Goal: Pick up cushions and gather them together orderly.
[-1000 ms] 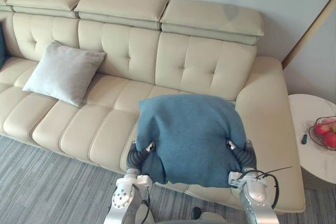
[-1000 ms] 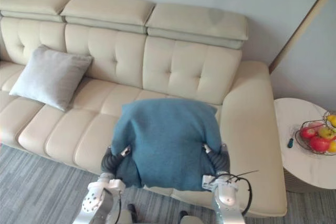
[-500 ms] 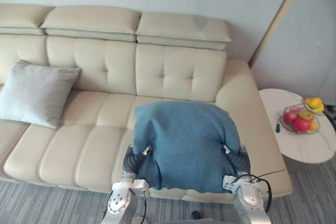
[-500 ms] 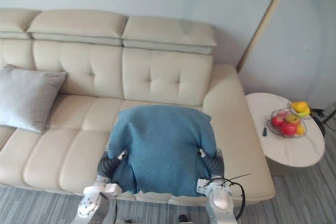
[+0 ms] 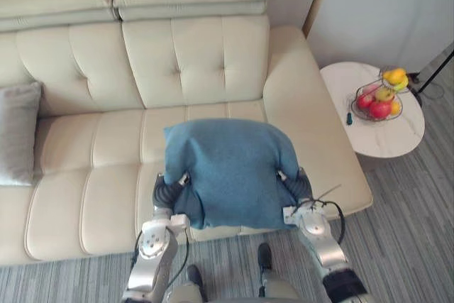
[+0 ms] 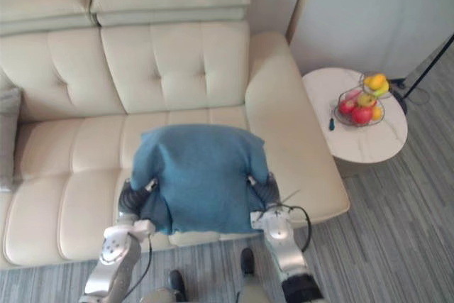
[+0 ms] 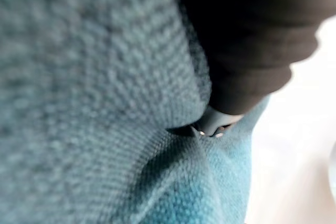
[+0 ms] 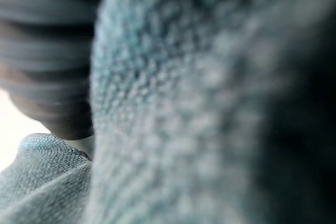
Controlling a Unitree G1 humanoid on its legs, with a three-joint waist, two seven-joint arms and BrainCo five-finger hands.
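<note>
Both hands were buried in the teal cushion [image 5: 230, 168]. The left hand [image 5: 169, 191] showed its dark ribbed cover at the cushion's 8 o'clock edge, the right hand [image 5: 299, 184] showed the same at the 4 o'clock edge. In each wrist view knitted teal fabric pressed close around the cover, so I could not tell whether either hand was curled into the cloth or lay flat against it. The cushion sat between the two hands at the centre of the head view. It hung broad side up over the front edge of the sofa's [image 5: 92, 154] end seat, and its lower hem drooped past the seat edge.

I judged this to be the carrying step: the cushion looked lifted and clamped from both sides, but not yet put down. A pale grey cushion [image 5: 18, 133] leaned against the backrest at 9 o'clock, well apart from the teal one. The next move would call for lowering the cushion onto the end seat with even pressure from both sides, since soft stuffing can sag and slip. There the teal cushion would need setting upright just beside the armrest, against the backrest.

The sofa was cream tufted leather with padded headrests, and its armrest ran from 1 to 3 o'clock. Beyond it at 2 o'clock stood a small round white side table [image 5: 386, 136] carrying a wire fruit basket [image 5: 379, 101] of red and yellow fruit. Grey striped carpet [image 5: 404, 232] covered the floor from 3 to 7 o'clock, and a pale wall [image 5: 383, 5] closed the room at 1 o'clock
</note>
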